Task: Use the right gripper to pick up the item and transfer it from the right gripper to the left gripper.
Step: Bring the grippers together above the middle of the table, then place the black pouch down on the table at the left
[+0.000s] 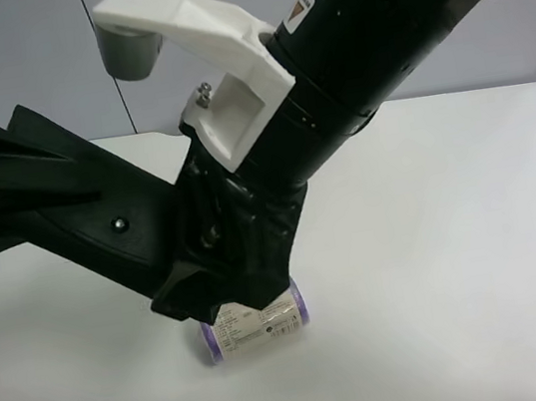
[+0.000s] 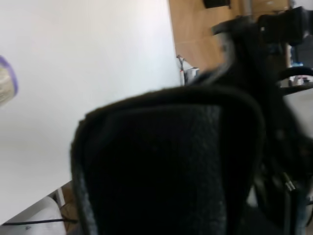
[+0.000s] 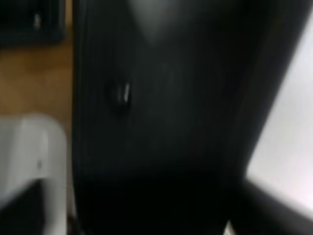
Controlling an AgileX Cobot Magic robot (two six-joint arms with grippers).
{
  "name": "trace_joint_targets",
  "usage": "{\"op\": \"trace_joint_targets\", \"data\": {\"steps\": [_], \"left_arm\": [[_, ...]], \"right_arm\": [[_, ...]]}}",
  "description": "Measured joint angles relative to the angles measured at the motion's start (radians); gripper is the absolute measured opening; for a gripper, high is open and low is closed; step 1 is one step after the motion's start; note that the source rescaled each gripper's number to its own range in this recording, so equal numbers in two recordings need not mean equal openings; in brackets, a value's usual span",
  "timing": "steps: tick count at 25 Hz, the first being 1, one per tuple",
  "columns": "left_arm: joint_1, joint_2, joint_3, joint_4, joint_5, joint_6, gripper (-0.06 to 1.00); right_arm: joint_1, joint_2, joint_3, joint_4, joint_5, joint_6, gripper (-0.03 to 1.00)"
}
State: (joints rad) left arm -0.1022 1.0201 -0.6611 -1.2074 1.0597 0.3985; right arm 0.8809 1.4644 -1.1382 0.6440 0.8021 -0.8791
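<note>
Overhead, one plain white table [image 1: 455, 233] fills the scene, with a pale grey wall [image 1: 5, 58] behind it; both wrist views catch wood-brown floor [image 2: 195, 39] past the table's edge

Two black arms meet above the middle of the table. The arm at the exterior high view's right carries one white bracket [image 1: 218, 67] and one warning sticker [image 1: 300, 12], and ends in the right gripper [image 1: 241, 255]. A single grey cylinder [image 1: 129, 50] shows behind the bracket. The left gripper [image 1: 31, 170] enters from that view's left

One glasses case [image 1: 121, 232], dark and oblong with a small snap, hangs in the air between the two grippers, clear of the table. The left gripper's fingers are closed on it, and the case fills the lower middle of its wrist view. The right gripper's fingers are apart

One purple-ended labelled roll [image 1: 256, 325] lies on the table directly under the grippers, its upper part hidden by them
</note>
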Motion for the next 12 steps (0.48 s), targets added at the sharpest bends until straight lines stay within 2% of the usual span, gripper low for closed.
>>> {"op": "trace_joint_targets", "data": {"steps": [2,4,8,12], "left_arm": [[0.000,0.000,0.000,0.000,-0.005,0.000,0.02],[0.000,0.000,0.000,0.002,-0.005,0.000,0.02],[0.000,0.000,0.000,0.004,-0.005,0.000,0.01],[0.000,0.000,0.000,0.004,-0.005,0.000,0.01]], "right_arm": [[0.000,0.000,0.000,-0.013,0.001,0.005,0.92],[0.000,-0.004,-0.001,-0.043,0.012,0.016,0.97],[0.000,-0.045,-0.025,-0.131,0.087,0.093,0.99],[0.000,-0.113,-0.084,-0.254,0.208,0.232,0.99]]}}
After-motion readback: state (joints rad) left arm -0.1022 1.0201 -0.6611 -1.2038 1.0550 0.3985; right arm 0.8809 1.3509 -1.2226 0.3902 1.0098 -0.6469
